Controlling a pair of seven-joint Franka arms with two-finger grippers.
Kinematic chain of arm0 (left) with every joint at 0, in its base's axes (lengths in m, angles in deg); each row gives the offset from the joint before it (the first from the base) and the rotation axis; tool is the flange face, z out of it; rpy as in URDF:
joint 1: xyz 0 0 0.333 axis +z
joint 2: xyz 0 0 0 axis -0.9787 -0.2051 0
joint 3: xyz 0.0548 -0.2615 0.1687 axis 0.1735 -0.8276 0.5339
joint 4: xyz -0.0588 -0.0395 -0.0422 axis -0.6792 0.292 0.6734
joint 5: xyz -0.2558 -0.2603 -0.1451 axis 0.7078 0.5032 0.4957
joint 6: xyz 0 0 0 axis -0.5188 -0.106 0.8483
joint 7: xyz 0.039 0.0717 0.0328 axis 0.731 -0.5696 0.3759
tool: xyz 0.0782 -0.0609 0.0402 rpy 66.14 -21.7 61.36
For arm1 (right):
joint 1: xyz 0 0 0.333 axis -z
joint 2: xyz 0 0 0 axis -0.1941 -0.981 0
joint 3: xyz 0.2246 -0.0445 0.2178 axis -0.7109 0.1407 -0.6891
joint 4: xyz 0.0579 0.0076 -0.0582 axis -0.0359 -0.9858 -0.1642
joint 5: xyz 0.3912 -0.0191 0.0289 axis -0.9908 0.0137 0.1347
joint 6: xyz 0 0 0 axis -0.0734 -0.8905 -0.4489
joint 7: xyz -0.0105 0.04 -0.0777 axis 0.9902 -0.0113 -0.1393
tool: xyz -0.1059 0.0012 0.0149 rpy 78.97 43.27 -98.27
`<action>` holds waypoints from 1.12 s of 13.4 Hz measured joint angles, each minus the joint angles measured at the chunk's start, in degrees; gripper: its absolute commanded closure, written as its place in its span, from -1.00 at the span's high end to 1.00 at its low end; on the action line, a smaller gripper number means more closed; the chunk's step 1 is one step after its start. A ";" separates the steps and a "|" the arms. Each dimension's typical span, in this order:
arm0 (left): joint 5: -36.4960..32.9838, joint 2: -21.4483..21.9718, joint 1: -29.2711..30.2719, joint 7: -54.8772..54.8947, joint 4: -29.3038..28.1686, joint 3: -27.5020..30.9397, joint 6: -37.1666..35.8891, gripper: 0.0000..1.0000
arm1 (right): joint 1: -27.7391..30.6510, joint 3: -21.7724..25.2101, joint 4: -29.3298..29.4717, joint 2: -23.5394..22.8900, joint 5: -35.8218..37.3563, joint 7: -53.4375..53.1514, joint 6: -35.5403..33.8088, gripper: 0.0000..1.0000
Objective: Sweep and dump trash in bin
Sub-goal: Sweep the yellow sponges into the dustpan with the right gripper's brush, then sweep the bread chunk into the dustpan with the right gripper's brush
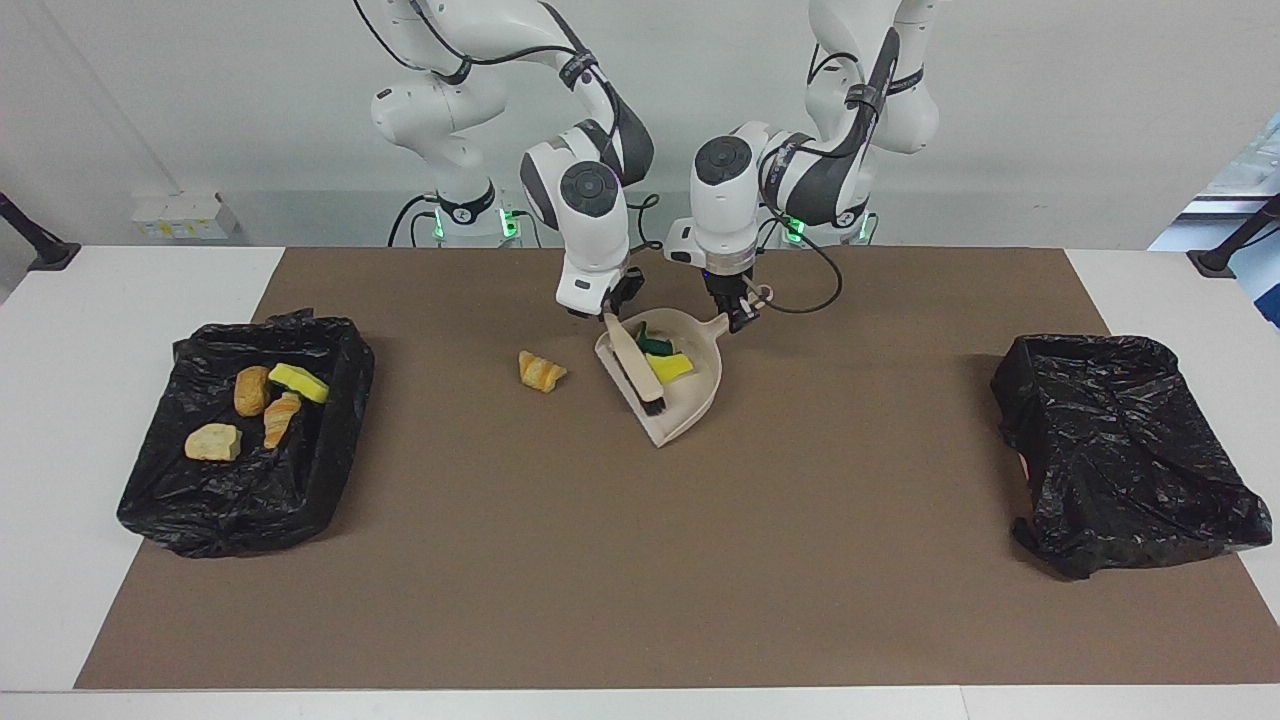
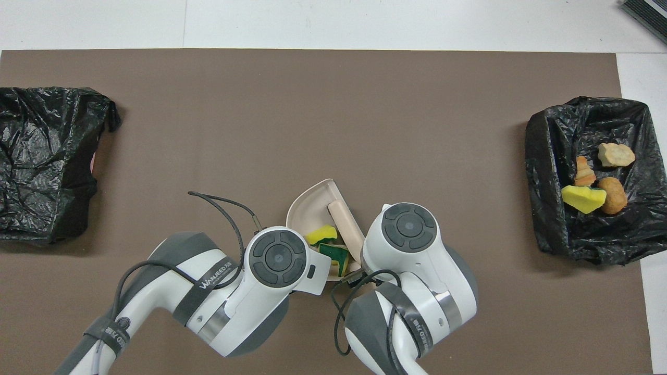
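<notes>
The beige dustpan (image 1: 690,400) lies on the brown mat in front of the robots. My left gripper (image 1: 738,310) is shut on its handle. My right gripper (image 1: 610,305) is shut on the beige brush (image 1: 633,362), whose black bristles rest inside the pan. Two yellow and green sponge pieces (image 1: 664,358) lie in the pan beside the brush. One tan bread lump (image 1: 541,371) lies on the mat beside the pan, toward the right arm's end. In the overhead view the pan (image 2: 308,204), brush (image 2: 346,223) and sponges (image 2: 324,235) show between the wrists, which hide both grippers and the lump.
A black-bagged bin (image 1: 345,350) at the right arm's end holds a yellow sponge (image 1: 297,381) and three bread lumps; it also shows in the overhead view (image 2: 536,156). A second black-bagged bin (image 1: 1130,450) stands at the left arm's end.
</notes>
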 measured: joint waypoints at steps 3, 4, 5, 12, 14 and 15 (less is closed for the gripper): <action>0.00 -0.07 0.00 3.00 -0.15 0.04 0.71 -1.00 | 4.46 0.80 1.47 3.32 0.06 -1.79 -5.66 -1.00; 0.00 -0.07 0.00 3.33 -0.17 0.02 0.75 -1.00 | 6.31 0.95 1.45 4.39 0.60 -4.96 -7.15 -1.00; 0.00 -0.07 -0.01 3.49 -0.18 -0.03 0.76 -1.00 | 7.37 1.05 1.35 5.15 1.91 -8.46 -8.28 -1.00; -0.01 -0.07 -1.50 3.72 -0.32 -0.82 0.81 -1.00 | 16.03 0.99 -7.69 8.95 10.24 -15.32 -7.55 -1.00; -0.36 -0.07 -2.82 3.72 -0.38 -0.88 0.81 -1.00 | 18.83 1.03 -11.46 10.08 11.53 -9.96 -3.91 -1.00; -0.74 -0.07 -3.29 3.72 -0.40 -0.88 0.81 -1.00 | 18.84 0.91 -13.23 10.15 11.60 -8.97 -1.55 -1.00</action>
